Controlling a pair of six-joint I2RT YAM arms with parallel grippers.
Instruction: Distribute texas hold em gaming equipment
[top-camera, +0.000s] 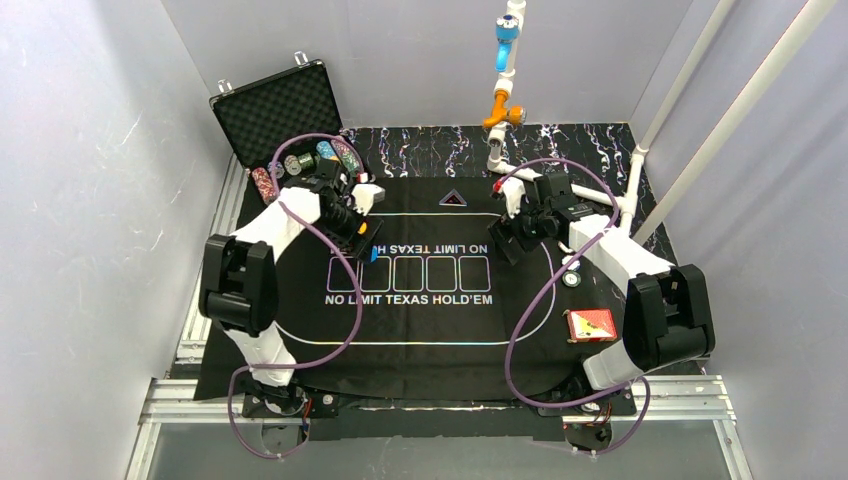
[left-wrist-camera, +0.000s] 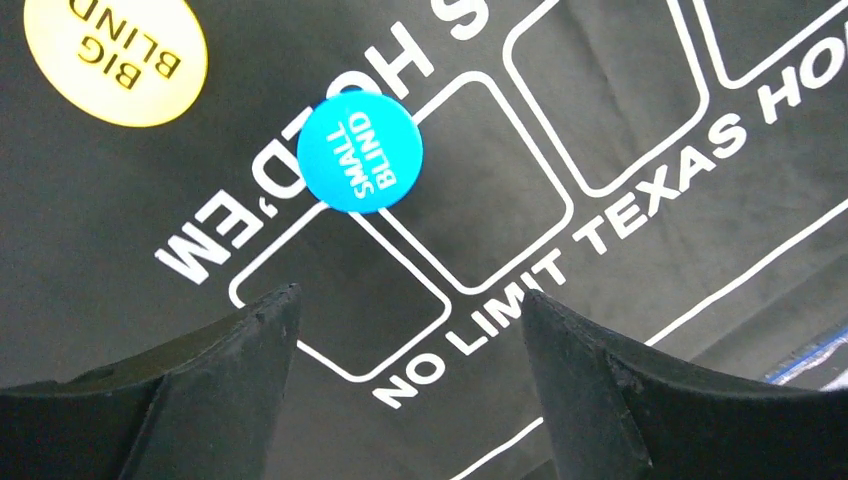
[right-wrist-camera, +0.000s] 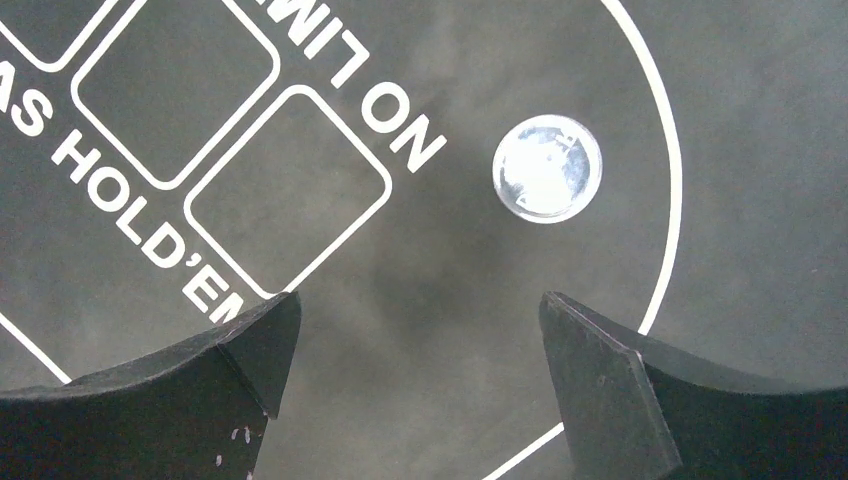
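Seemingly | step: placing buttons, small blind button (left-wrist-camera: 360, 152) and white button (right-wrist-camera: 547, 168) lay on mat (left-wrist-camera: 90, 200) | left gripper (left-wrist-camera: 408, 300), right gripper (right-wrist-camera: 419, 300): both gaped, empty | next: probably chips (top-camera: 300, 165) from case (top-camera: 275, 105)

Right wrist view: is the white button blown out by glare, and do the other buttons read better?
Right wrist: yes, the white button shines back the light, its print unreadable. Left wrist: sharp and evenly lit, the blue button reads SMALL BLIND, the yellow button BIG BLIND. Top external: buttons too small to read.
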